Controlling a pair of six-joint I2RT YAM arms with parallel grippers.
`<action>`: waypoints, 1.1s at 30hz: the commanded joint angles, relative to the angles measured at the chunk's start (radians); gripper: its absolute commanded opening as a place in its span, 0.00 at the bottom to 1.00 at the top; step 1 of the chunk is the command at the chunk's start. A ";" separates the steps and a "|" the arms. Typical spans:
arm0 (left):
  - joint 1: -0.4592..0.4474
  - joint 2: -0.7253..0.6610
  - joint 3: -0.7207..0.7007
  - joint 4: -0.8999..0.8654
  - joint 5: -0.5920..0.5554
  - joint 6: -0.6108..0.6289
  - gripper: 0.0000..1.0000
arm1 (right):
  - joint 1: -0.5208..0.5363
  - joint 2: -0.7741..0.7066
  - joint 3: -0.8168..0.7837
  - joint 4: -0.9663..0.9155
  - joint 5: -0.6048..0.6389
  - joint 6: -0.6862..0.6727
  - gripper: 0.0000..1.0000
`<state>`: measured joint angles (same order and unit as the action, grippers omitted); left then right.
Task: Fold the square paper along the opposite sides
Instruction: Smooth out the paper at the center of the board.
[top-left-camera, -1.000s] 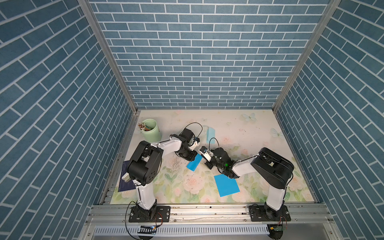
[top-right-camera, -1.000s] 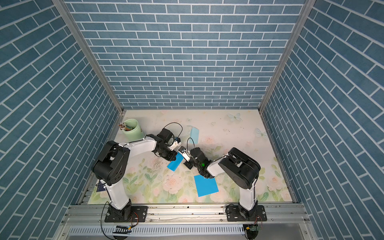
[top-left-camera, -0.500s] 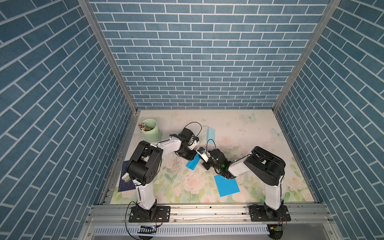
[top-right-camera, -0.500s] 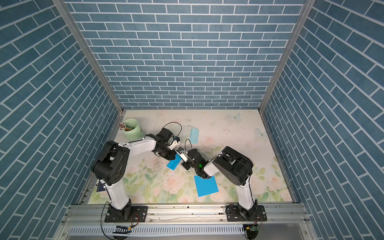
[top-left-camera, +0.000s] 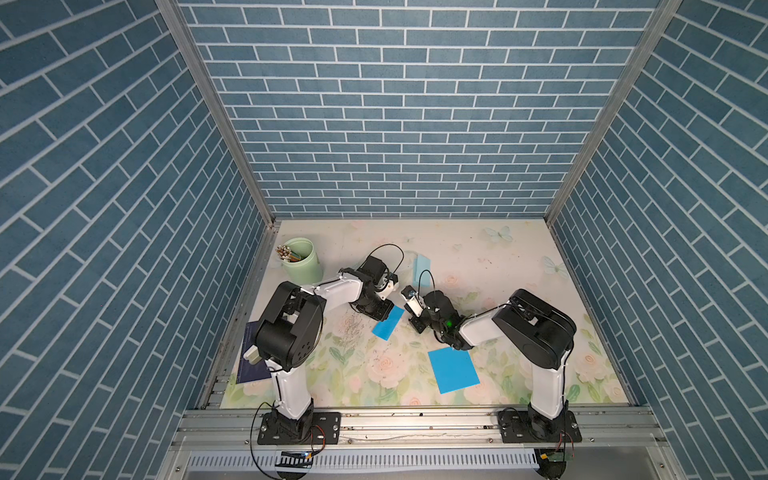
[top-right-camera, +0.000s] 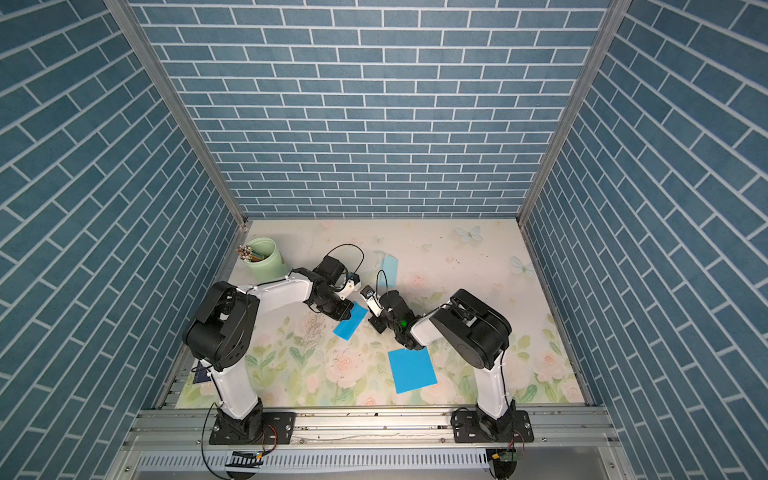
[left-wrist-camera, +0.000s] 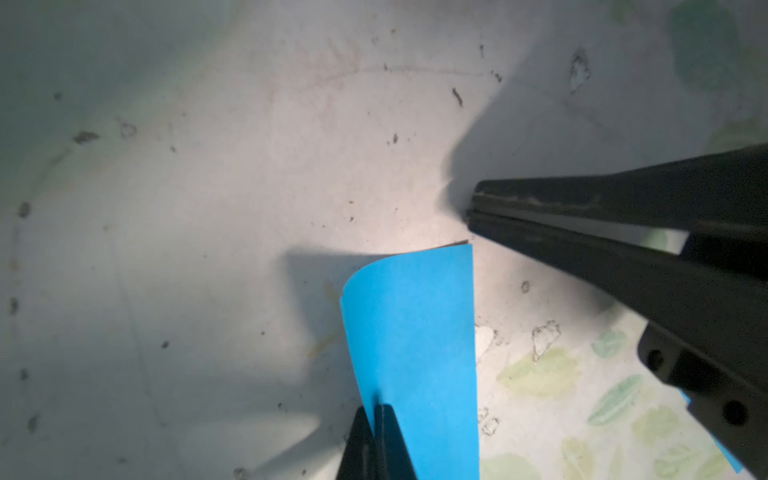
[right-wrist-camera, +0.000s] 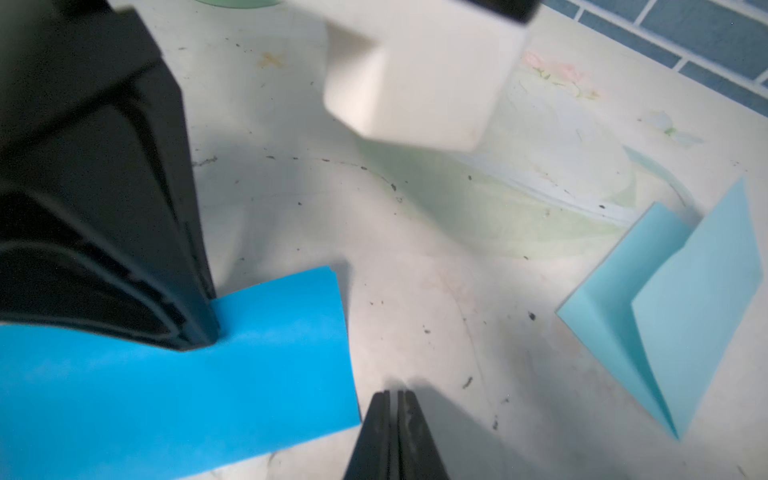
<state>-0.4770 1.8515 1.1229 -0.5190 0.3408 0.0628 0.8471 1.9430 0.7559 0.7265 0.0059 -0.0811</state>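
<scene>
Both top views: folded blue paper (top-left-camera: 390, 329) lies on the table (top-left-camera: 498, 270), out toward the middle from the green cup (top-left-camera: 302, 262), already doubled into a narrow strip, so the main fold looks done; left gripper (top-left-camera: 381, 316) clenched, tips down on the paper end nearest the cup; right gripper (top-left-camera: 417, 324) just past the paper on the side away from the cup, not touching it; flat blue square (top-left-camera: 454, 370) well beyond, farther from the cup, unfolded, maybe a spare; pale blue sheet (top-left-camera: 421, 268) about level with the cup, already creased. Left wrist: left gripper (left-wrist-camera: 376, 436) fingers pressed together on the folded blue paper (left-wrist-camera: 415, 340), can't tell if it pinches a layer or only presses; the free end bulges in a round curl, not flat. Right wrist: right gripper (right-wrist-camera: 394, 411) jaws together, empty, just beside the paper edge; same rounded fold. Left to do, I'd judge: flatten the crease, check the edges line up, let go. Writing: no brand, label or text readable in any view
</scene>
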 joint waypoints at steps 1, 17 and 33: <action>0.005 0.059 -0.040 -0.070 -0.098 0.011 0.00 | -0.013 -0.046 -0.012 -0.071 -0.017 -0.022 0.13; 0.005 0.061 -0.034 -0.075 -0.091 0.011 0.00 | 0.090 0.063 0.043 0.023 -0.117 -0.042 0.14; 0.005 0.075 -0.035 -0.075 -0.101 0.009 0.00 | 0.164 0.091 -0.049 -0.032 -0.061 -0.121 0.15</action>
<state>-0.4755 1.8515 1.1236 -0.5220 0.3355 0.0708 0.9764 1.9915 0.7567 0.8368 -0.0509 -0.1284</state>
